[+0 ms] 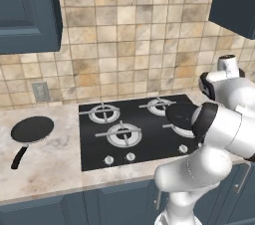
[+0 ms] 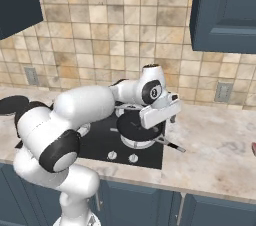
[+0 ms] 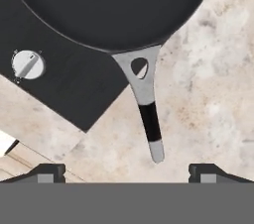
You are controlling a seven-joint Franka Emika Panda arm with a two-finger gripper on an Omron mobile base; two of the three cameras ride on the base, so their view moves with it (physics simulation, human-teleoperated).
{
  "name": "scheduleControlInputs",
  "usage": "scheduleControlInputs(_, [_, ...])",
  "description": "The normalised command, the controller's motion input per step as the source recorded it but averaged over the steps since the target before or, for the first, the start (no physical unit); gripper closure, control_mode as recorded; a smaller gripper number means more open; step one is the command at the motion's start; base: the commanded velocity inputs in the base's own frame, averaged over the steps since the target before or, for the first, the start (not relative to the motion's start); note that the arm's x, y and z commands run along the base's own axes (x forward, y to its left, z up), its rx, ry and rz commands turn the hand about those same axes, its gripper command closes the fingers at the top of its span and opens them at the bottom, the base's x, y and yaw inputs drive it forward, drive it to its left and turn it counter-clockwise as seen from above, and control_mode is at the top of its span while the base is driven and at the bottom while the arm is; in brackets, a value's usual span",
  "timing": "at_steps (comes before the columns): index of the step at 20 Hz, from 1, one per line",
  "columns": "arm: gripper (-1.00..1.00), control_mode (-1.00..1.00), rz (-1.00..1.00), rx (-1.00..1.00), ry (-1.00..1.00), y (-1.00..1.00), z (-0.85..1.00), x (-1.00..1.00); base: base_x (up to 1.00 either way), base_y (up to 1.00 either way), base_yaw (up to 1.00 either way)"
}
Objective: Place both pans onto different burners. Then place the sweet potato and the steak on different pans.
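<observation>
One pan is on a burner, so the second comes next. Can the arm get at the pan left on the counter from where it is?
Probably yes. That pan sits alone on bare counter left of the cooktop, handle free. The open hand hangs over the other pan, so it's a long sideways swing.

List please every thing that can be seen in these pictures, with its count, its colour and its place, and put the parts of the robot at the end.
pans: 2, black; one on the counter left of the cooktop, one on the front right burner, handle out over the counter
cooktop: 1, black glass, set in the counter
burners: 4, silver-grey, on the cooktop, e.g. front left
knobs: small, white, along the cooktop's front edge, e.g.
counter: beige marble
backsplash: tan tiles
wall outlets: 2, grey, on the backsplash
cabinets: dark blue, above and below the counter
arm: 1, white, dark joints
claw: 1, dark tips, open above the pan's handle
</observation>
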Motion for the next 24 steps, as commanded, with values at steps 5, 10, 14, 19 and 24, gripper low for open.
scheduleControlInputs(5, [-1.00,-1.00,-0.24,0.09,-0.21,0.23,0.51,-0.27,0.00,0.00,0.00])
scheduleControlInputs(10, [-1.00,-1.00,-0.20,0.05,-0.18,0.39,0.44,-0.23,0.00,0.00,0.00])
scheduleControlInputs(14, [-1.00,-1.00,-0.08,0.00,-0.14,0.56,0.21,-0.12,0.00,0.00,0.00])
scheduleControlInputs(19, [-1.00,-1.00,-0.04,0.00,-0.07,0.57,0.05,-0.07,0.00,0.00,0.00])
scheduleControlInputs(24, [-1.00,-1.00,-0.06,0.00,-0.01,0.64,0.06,-0.01,0.00,0.00,0.00])
